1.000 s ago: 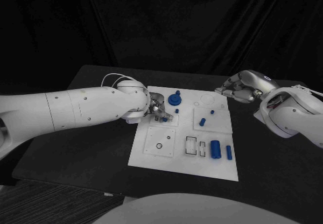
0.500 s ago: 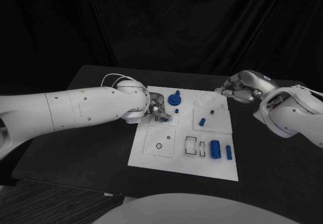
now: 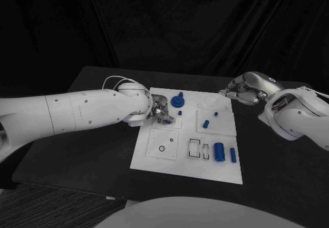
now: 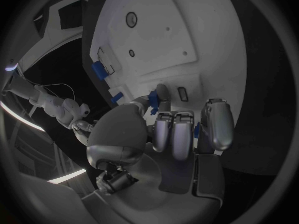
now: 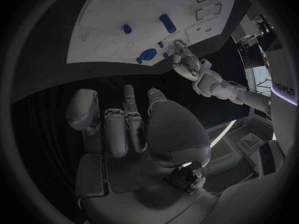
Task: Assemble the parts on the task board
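The left hand [image 3: 159, 113] works at the left edge of the task board [image 3: 171, 156], its fingers [image 4: 177, 134] curled round a small blue part [image 4: 153, 95]; whether the part is firmly pinched cannot be confirmed. Risk: a tilted part may jam or slip at its seat. The right hand [image 3: 241, 91] hovers over the board's far right corner, fingers curled, holding nothing.

The board [image 3: 179, 159] lies mid-surface [image 3: 89, 152]; left hand [image 3: 161, 113] at its left edge, right hand [image 3: 241, 91] off its far right corner
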Robot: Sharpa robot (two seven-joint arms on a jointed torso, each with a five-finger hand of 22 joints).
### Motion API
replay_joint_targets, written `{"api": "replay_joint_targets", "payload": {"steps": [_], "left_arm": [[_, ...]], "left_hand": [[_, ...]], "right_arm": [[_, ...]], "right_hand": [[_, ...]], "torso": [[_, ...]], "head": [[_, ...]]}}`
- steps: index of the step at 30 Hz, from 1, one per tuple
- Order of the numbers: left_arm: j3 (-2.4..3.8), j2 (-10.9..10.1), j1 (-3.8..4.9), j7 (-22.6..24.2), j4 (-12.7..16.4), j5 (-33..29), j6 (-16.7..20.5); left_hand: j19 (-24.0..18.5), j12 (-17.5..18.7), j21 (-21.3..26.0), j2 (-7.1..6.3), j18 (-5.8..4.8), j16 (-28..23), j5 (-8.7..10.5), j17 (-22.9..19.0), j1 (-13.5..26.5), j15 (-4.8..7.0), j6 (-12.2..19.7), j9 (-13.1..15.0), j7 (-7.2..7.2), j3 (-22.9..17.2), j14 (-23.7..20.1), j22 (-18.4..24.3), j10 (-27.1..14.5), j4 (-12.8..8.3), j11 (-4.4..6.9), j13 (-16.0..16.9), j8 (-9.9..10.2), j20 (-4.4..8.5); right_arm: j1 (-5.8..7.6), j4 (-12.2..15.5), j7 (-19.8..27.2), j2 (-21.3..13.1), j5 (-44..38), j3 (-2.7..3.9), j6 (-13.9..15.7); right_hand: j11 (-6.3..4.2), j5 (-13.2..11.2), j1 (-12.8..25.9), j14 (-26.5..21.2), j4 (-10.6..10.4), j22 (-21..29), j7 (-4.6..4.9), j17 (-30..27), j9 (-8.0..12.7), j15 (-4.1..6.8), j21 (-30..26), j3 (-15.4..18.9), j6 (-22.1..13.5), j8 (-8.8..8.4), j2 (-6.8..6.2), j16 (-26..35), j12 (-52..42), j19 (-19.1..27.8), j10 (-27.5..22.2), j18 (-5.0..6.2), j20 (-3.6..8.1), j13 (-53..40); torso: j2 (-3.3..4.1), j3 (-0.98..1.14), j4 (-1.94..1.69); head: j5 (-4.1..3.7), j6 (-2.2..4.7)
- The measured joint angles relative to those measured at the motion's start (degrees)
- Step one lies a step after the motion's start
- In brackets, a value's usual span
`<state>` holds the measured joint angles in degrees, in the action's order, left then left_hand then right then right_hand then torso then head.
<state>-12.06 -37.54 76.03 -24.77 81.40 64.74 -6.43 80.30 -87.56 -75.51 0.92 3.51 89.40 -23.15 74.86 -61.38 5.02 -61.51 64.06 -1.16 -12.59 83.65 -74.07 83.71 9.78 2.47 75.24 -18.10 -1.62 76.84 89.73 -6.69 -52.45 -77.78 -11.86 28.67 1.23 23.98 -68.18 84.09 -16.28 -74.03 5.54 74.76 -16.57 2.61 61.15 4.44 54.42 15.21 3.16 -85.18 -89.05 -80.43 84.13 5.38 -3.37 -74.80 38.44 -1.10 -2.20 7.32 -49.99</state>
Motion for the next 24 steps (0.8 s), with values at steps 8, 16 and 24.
{"api": "replay_joint_targets", "payload": {"steps": [8, 16, 24], "left_arm": [[-0.06, -0.5, -0.06, 0.0, 0.2, 0.0, 1.5], [-0.08, -0.7, -0.08, -0.2, 0.2, 0.0, 2.3], [-0.06, -0.9, -0.08, -0.4, 0.1, 0.0, 2.5]], "left_hand": [[0.4, 0.0, 0.0, 0.0, 0.0, 0.0, 0.0, 0.0, 0.0, 0.0, 0.2, -0.1, -0.19, 0.0, 0.0, 0.0, 0.0, 0.0, 0.0, 0.0, 0.0, 0.4], [0.4, 0.0, 0.0, 0.0, 0.0, 0.0, 0.0, 0.0, 0.0, 0.0, 0.2, -0.1, -0.18, -0.7, 0.0, 0.0, 0.0, -0.7, 0.0, 0.0, 0.1, 0.4], [0.4, 0.0, 0.0, -0.01, 0.0, 0.0, 0.0, 0.0, 0.0, 0.0, 0.4, -0.1, -0.37, -0.9, 0.0, 0.0, 0.0, -0.9, 0.0, 0.0, 0.1, 0.4]], "right_arm": [[-0.11, -0.1, 0.0, -0.1, 0.0, 0.02, 0.0], [-0.17, -0.1, 0.0, -0.1, 0.0, 0.02, 0.0], [-0.2, -0.2, 0.0, 0.0, 0.0, 0.01, 0.0]], "right_hand": [[0.0, 0.0, 0.0, 0.0, 0.0, 0.0, 0.0, 0.0, 0.0, 0.0, 0.0, 0.0, 0.0, 0.0, 0.0, 0.0, 0.0, 0.0, 0.0, 0.0, 0.0, 0.0], [0.0, 0.0, 0.0, 0.0, 0.0, 0.0, 0.0, 0.0, 0.0, 0.0, 0.0, 0.0, 0.0, 0.0, 0.0, 0.0, 0.0, 0.0, 0.0, 0.0, 0.0, 0.0], [0.0, 0.0, 0.0, 0.0, 0.0, 0.0, 0.0, 0.0, 0.0, 0.0, 0.0, 0.0, 0.0, 0.0, 0.0, 0.0, 0.0, 0.0, 0.0, 0.0, 0.0, 0.0]], "torso": [[-0.02, -0.01, -0.02], [-0.05, -0.01, -0.06], [-0.09, -0.01, -0.16]], "head": [[0.03, 0.0], [0.05, 0.0], [-0.04, 0.0]]}}
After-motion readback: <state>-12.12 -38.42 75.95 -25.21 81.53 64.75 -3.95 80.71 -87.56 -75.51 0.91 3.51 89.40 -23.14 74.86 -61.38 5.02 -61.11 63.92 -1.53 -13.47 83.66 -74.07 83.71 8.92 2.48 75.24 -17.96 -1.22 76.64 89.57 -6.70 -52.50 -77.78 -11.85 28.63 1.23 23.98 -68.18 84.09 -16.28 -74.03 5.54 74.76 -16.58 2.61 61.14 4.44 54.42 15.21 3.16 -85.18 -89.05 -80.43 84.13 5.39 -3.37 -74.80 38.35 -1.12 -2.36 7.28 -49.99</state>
